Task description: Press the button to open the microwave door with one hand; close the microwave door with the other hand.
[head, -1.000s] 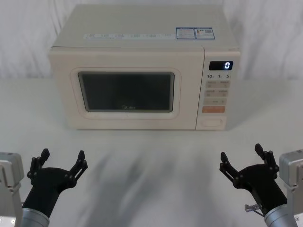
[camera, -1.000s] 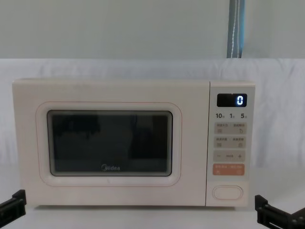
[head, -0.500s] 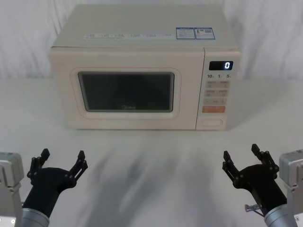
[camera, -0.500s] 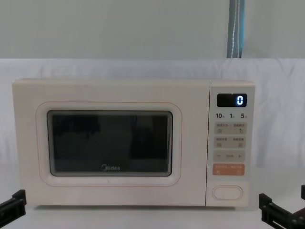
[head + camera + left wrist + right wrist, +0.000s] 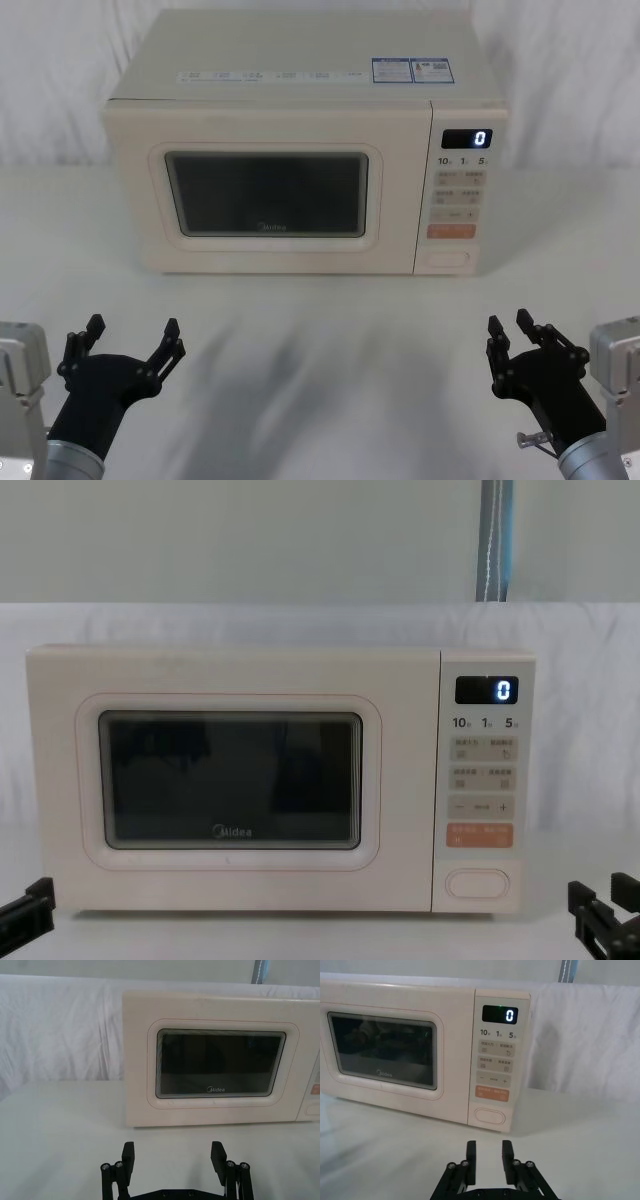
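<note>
While the microwave (image 5: 305, 145) sits square on the white table (image 5: 320, 330) with its display reading 0, we have not yet touched it. The microwave door (image 5: 268, 190) is shut flush with the front, its dark window facing us, and it fills the left and middle of the cream front. To its right runs the narrow control panel (image 5: 461, 200), and at the panel's foot lies the button (image 5: 447, 260), a wide cream oval just below the orange key (image 5: 451, 231).

Our left gripper (image 5: 128, 342) hovers low over the table in front of the door's left part, well apart from it, fingers spread wide and empty. Our right gripper (image 5: 522, 335) hovers in front of the panel, also well short of it, fingers narrowed to a small gap and holding nothing.

We judge the main risk to be aim: the orange key touches the space just above the button, so a high approach could start the oven instead of releasing the door. A press with the narrow gap straddling the button's rim might slip off. Once released, the door could swing toward our left gripper if it waits too close.
</note>
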